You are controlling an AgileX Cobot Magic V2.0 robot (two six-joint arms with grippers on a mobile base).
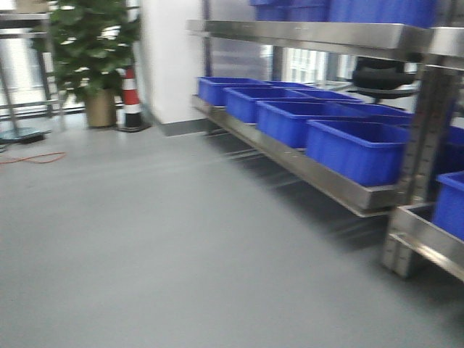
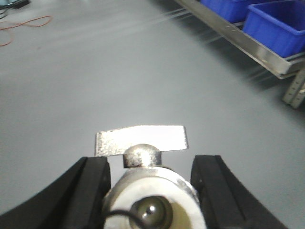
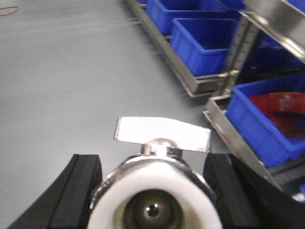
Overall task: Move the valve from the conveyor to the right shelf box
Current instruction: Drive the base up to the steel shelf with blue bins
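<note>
Left gripper [image 2: 152,164]: jaws clenched on the left valve [image 2: 153,198], black fingers [image 2: 90,186] on either side of its white-ringed body.
Left valve: metal lever handle lies crosswise above a rounded cap; it is held over the grey floor [image 2: 119,71], well apart from the steel shelf rack [image 2: 248,45].
Right gripper [image 3: 152,164]: jaws grasping the right valve [image 3: 155,183], same kind, bore facing the camera.
Right valve: held over the floor just beside the steel shelf rack, near its upright post.
Blue boxes [image 1: 355,148]: in a row on the rack's low tier, more on the tier above.
Nearest box [image 3: 271,119]: on the rack's next section, red material [image 3: 281,102] inside; too blurred to name.
Potted plant [image 1: 90,43]: far beyond the rack's end.
Traffic cone [image 1: 130,98]: beside the plant, striped red and white.
Orange cable [image 1: 32,157]: on the floor, well apart from the rack.
</note>
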